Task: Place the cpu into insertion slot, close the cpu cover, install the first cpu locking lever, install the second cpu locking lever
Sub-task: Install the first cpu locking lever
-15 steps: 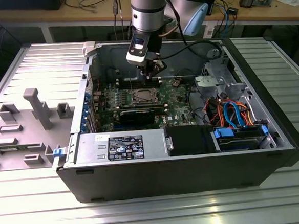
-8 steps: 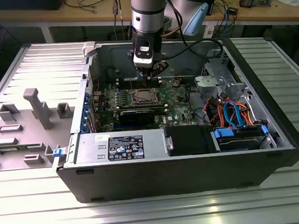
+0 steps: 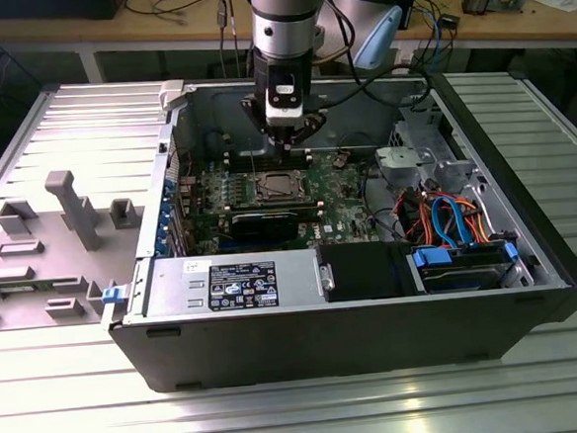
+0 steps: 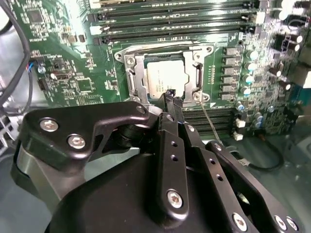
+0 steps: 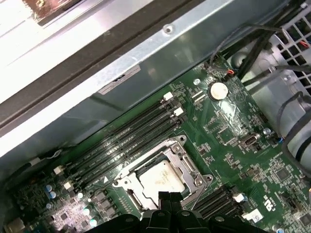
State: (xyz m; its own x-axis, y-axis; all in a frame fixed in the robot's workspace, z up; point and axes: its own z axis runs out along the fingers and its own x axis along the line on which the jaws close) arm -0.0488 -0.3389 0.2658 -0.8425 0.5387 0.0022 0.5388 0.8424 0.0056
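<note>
Your gripper (image 4: 173, 98) hovered at the 12 o'clock edge of the insertion slot (image 3: 276, 170) in the exterior view, fingers pinched together and empty. The cpu (image 4: 165, 77) lay seated under the cpu cover (image 4: 138, 80). Judging by this, you needed closed tips pressing the wire lever (image 4: 208, 122) slowly, clear of the board (image 4: 73, 82).

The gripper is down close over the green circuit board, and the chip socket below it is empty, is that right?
Not quite. The gripper is down close over the green circuit board, but the socket is not empty. The second wrist view shows the silver-topped chip sitting in it, just beyond the fingertips.
</note>
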